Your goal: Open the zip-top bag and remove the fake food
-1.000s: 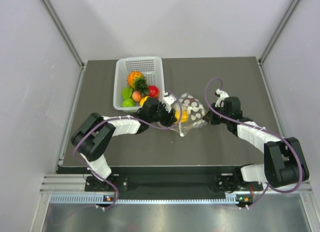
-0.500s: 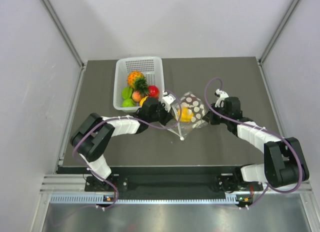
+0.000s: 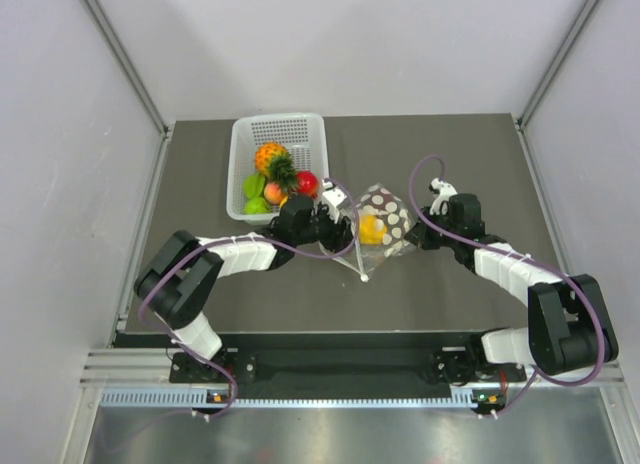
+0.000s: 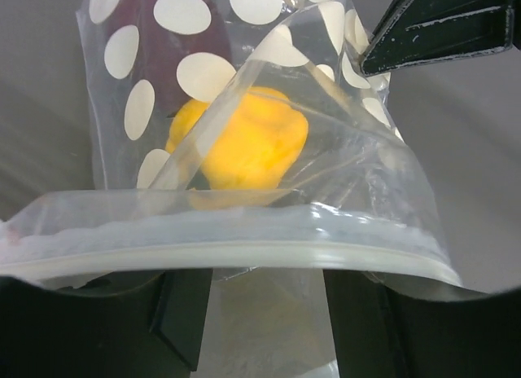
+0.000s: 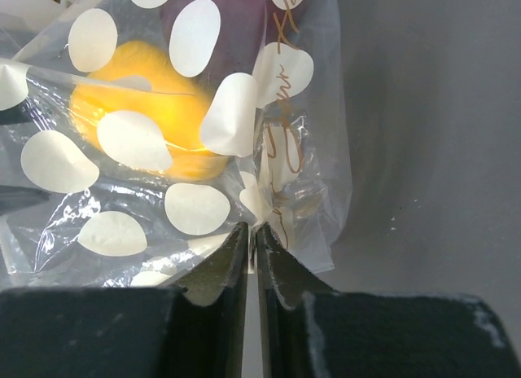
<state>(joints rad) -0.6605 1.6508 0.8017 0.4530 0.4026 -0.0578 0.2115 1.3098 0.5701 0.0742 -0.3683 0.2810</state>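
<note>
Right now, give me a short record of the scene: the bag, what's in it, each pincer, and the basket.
bag: zip-top bag, clear with cream dots, between the two arms
inside: yellow pepper and maroon piece
left pincer: open, zip strip across its fingers
right pincer: shut on the bag's edge
basket: white, holding toy fruit

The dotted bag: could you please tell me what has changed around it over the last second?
The left tool drew back slightly leftward, and the bag had its clear mouth edge stretched out toward it, but it kept nearly the same shape, held up between the tools. The right tool stayed shut on the bag's other side; the yellow pepper stayed inside and the basket kept its place.
</note>
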